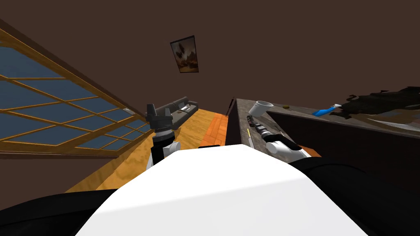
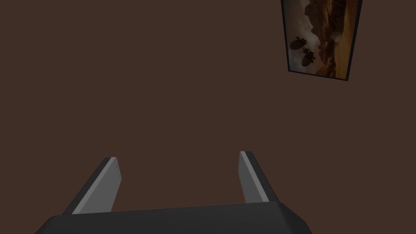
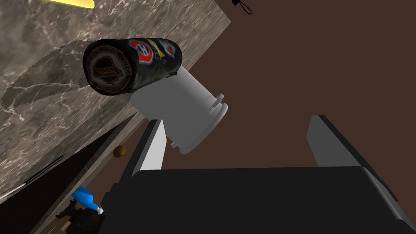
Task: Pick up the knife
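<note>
Your knife [image 1: 249,137] lies flat near the edge of the marbled worktop [image 3: 40,61], just beside your right forearm and nearer to you than the right gripper [image 3: 237,120]. That gripper's fingers stand apart and point toward a white cup [image 3: 183,109] and a dark printed can [image 3: 130,65]. Expect the knife to be light, stiff and thin, and awkward to lift off stone. Grip across the yellow end, likely the handle, not the slick blade. Your left gripper [image 2: 178,156] is raised over the floor, fingers apart.

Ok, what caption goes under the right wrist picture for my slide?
Open right tool hovering by a white cup and a black logo-covered can on the marble counter.
</note>
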Tool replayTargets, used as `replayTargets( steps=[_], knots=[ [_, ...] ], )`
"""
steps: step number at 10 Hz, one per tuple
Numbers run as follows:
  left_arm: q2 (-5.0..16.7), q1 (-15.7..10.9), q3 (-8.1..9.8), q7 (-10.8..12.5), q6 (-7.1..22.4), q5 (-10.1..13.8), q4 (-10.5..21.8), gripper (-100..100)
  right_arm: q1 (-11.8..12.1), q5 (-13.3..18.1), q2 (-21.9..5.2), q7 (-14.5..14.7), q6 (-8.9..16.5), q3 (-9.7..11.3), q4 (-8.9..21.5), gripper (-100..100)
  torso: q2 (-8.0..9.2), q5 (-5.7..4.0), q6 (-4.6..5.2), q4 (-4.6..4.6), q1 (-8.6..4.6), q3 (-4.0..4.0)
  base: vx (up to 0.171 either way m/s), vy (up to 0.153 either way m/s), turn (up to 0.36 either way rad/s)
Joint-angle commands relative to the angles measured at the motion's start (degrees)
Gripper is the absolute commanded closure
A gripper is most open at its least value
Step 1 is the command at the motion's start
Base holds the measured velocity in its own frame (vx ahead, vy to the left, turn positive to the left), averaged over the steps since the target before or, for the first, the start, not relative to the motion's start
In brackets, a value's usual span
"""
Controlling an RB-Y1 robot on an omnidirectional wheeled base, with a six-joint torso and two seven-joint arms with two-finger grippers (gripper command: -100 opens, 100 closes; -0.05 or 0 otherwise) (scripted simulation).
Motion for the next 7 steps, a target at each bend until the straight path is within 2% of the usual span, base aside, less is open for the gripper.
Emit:
replayTargets(
  steps=[1, 2, 3, 4, 5, 6, 7],
  knots=[
    [0.0, 0.0, 0.0, 0.0, 0.0, 0.0, 0.0, 0, 0.0, -1.2, -0.4, 0.9, 2.9, -0.2, 0.7, -100, 0.0, 0.0, 0.0, 0.0, 0.0, 0.0, -0.029, -0.027, 0.146],
    [0.0, 0.0, 0.0, 0.0, 0.0, 0.0, 0.0, 0, 0.6, -3.8, -2.0, 2.3, 4.7, -1.0, 1.7, -100, -0.01, -0.02, 0.03, 0.0, 0.01, 0.0, -0.033, -0.029, 0.287],
    [0.0, 0.0, 0.0, 0.0, 0.0, 0.0, 0.0, 0, 0.6, -3.8, -2.0, 2.3, 6.3, -1.0, 1.7, -100, 0.0, -0.01, -0.01, 0.0, -0.01, 0.0, -0.028, -0.032, 0.115],
    [0.0, 0.0, 0.01, 0.0, 0.0, 0.0, 0.0, 0, 0.6, -3.8, -2.0, 2.3, 6.7, -1.0, 1.7, -100, 0.0, -0.02, 0.06, 0.0, -0.02, 0.0, -0.011, -0.012, -0.047],
    [0.0, 0.0, 0.01, 0.0, 0.0, 0.0, 0.0, 0, 1.1, -6.4, -3.6, 3.6, 8.7, -1.8, 2.8, -100, -0.05, -0.01, 0.07, 0.0, 0.05, -0.02, -0.024, -0.006, 0.23],
    [0.0, 0.0, 0.0, 0.0, 0.0, 0.0, 0.0, 0, 1.1, -6.4, -3.6, 3.6, 10.1, -1.8, 2.8, -100, -0.04, 0.01, -0.01, -0.01, 0.07, -0.02, -0.03, -0.016, 0.157],
    [0.0, 0.0, 0.01, 0.0, 0.0, 0.0, 0.0, 0, 1.1, -6.4, -3.6, 3.6, 10.5, -1.8, 2.8, -100, -0.02, 0.0, 0.05, 0.0, 0.05, -0.01, -0.015, -0.013, -0.01]
  ],
)
